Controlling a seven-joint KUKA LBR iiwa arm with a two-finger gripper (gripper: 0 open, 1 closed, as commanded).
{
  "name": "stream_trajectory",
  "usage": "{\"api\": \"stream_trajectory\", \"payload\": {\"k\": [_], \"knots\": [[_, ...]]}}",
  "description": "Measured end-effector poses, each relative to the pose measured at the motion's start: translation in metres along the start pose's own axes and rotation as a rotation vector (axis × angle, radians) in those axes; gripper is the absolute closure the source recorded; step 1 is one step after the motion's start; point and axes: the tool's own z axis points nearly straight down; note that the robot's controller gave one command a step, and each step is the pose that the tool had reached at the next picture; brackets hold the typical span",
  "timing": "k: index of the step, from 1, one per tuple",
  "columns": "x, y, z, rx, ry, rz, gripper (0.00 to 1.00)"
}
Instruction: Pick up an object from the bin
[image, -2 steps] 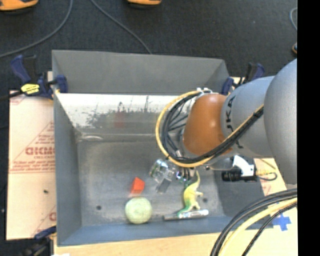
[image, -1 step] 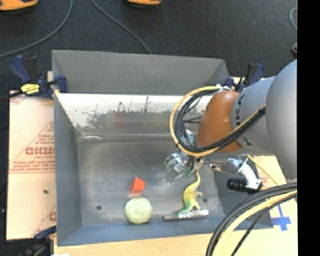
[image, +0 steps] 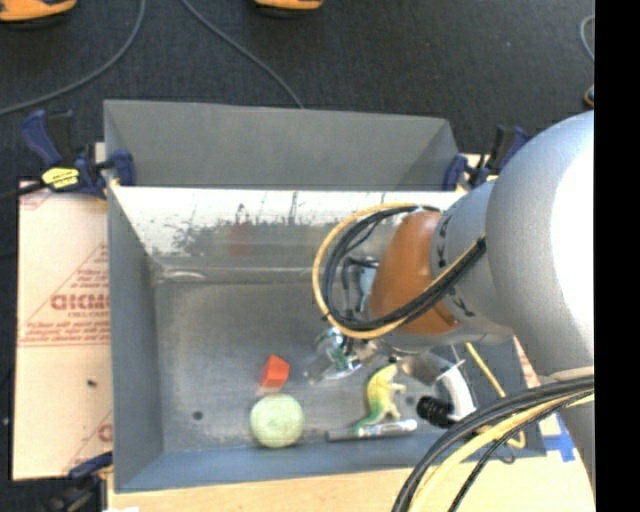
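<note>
Camera view has the gripper (image: 338, 358) low in the bin (image: 200, 300), between the small orange block (image: 275, 372) and the yellow-green toy dinosaur (image: 382, 396). Open or shut, we cannot tell. We'd centre over one piece, clear of the pale green ball (image: 276, 421). The arm reaches in from the right, wrist angled down.

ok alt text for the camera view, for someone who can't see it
The robot's gripper, reaching in from the right, hangs inside the grey metal bin, just right of a small orange block. A pale green ball, a yellow-green toy figure and a pen lie along the near wall.
</note>
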Motion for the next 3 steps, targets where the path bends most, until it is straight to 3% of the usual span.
{"api": "stream_trajectory", "payload": {"k": [1,2,3], "knots": [[-0.004,0.004,0.028,0.0,0.0,0.305,1.0],[-0.025,-0.006,-0.064,-0.007,-0.004,0.299,1.0],[-0.006,0.0,-0.058,-0.007,-0.004,0.484,1.0]]}}
